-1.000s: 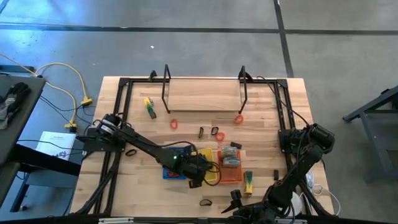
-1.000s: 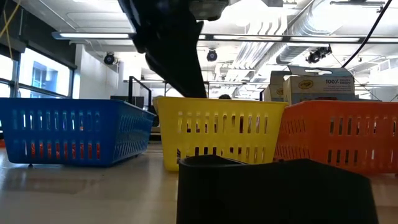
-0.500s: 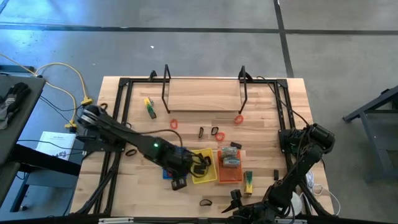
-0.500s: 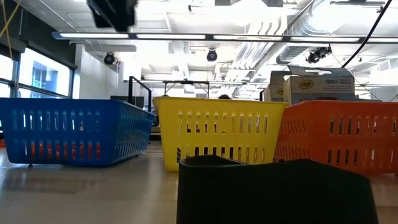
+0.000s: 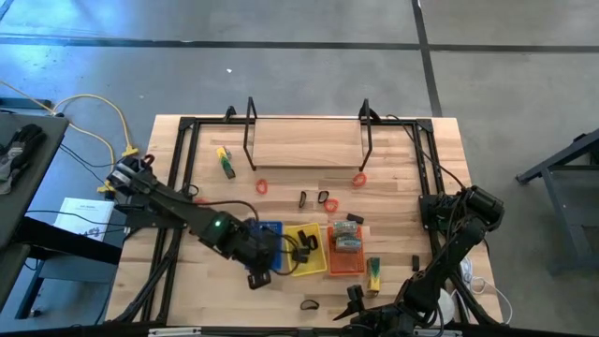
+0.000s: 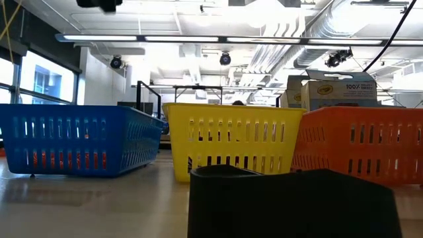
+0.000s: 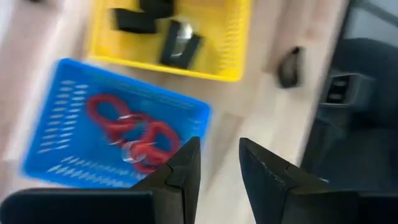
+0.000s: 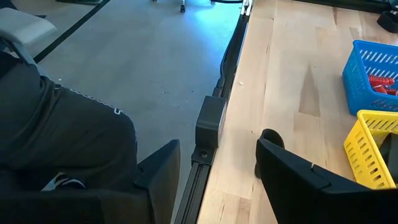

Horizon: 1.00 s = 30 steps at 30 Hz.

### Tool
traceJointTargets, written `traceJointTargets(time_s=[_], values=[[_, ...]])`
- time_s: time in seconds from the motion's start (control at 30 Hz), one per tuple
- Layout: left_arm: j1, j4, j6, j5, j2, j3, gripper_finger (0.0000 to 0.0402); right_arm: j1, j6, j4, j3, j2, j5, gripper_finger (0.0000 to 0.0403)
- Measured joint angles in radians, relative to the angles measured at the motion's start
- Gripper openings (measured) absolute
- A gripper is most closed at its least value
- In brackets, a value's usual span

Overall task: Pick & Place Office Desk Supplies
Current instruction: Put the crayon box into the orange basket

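Red rubber-band loops (image 7: 134,134) already lie in the blue slotted plastic tray (image 7: 74,99), and black binder clips (image 7: 180,46) lie in the yellow slotted plastic tray (image 7: 230,37) beside it. In the high view our left gripper (image 5: 259,274) hangs over the near edge of the blue tray; its two dark fingers stand a little apart with only a narrow gap, and we see nothing between them.

What the next move turns on is this: the closest loose piece is the small black loop (image 5: 309,304) on the bare wooden table (image 5: 393,168), which lies toward the robot's own right from the left gripper and nearer to the table's front edge (its long axis runs roughly across the table). The right gripper (image 8: 217,171) is parked at the front edge, jaws apart and empty, and the same black loop shows just beyond its fingers, so we judge the right arm is at least as near to it.

Other loose supplies, a red loop (image 5: 262,186) and black clips (image 5: 323,199), lie farther back, well apart from both grippers.
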Motion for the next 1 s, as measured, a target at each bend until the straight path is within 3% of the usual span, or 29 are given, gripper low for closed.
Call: traceJointTargets(time_s=[0.23,0.47,0.63,0.77,0.87,1.0], values=[[0.0,-0.13,-0.063,-0.048,0.0,0.0,0.0115,0.0,0.0,0.0,0.0,0.0,0.001,0.0199],[0.002,-0.165,-0.138,-0.05,0.0,0.0,0.0192,0.0,0.0,0.0,0.0,0.0,0.001,0.0199],[0.001,-0.325,-0.299,-0.085,0.0,0.0,0.0239,0.0,0.001,-0.001,0.0,0.0,0.001,0.0199],[0.01,-0.528,-0.518,-0.15,0.0,0.0,0.0247,0.0,0.0,-0.001,0.0,0.0,0.0,0.0199],[0.036,-0.634,-0.629,-0.128,0.0,-0.002,0.0248,-0.002,-0.006,-0.001,0.0,0.0,0.002,0.0199],[0.099,-0.622,-0.588,-0.11,-0.004,-0.01,0.0248,-0.01,-0.007,-0.001,0.0,0.0,-0.013,0.0199]])
